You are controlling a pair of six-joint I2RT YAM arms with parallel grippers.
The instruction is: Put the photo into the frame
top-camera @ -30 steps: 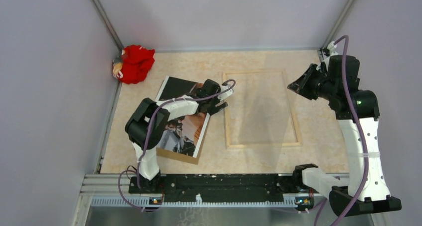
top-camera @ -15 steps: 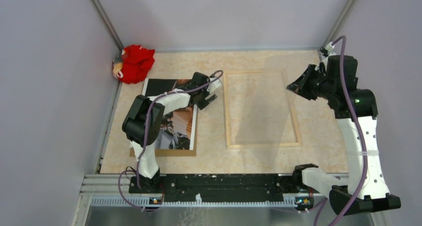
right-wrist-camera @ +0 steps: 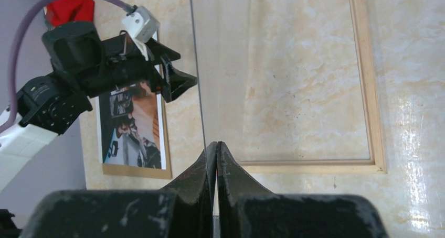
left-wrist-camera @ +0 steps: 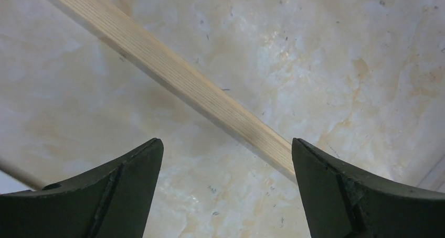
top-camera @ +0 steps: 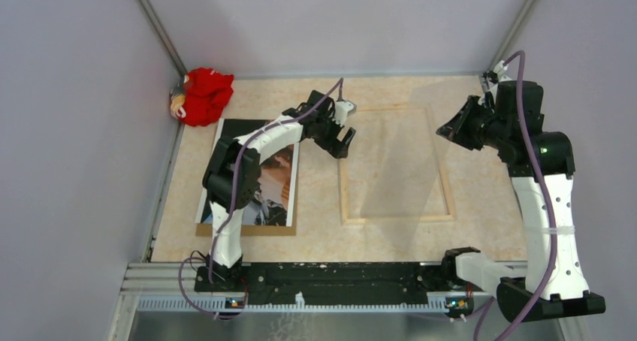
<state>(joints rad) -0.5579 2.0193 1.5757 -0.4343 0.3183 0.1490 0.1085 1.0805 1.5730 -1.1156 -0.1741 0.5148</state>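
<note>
Two things are new. The photo point(top-camera: 276, 182) no longer sits crooked. It lies flat and face up by the table's point(top-camera: 315, 239) left edge, its long side running near to far. The left gripper point(top-camera: 343, 143) is off it now and hangs wide open over the frame's point(top-camera: 398, 218) left rail, so the photo is not in yet. The right gripper point(top-camera: 449, 133) is pinched shut on a clear sheet point(right-wrist-camera: 220, 91).

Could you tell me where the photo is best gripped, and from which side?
Probably its right long edge, from the frame side. The photo lies flat on the board, so nothing stands up; that thin edge is nearest the left gripper, whose jaws are open.
</note>
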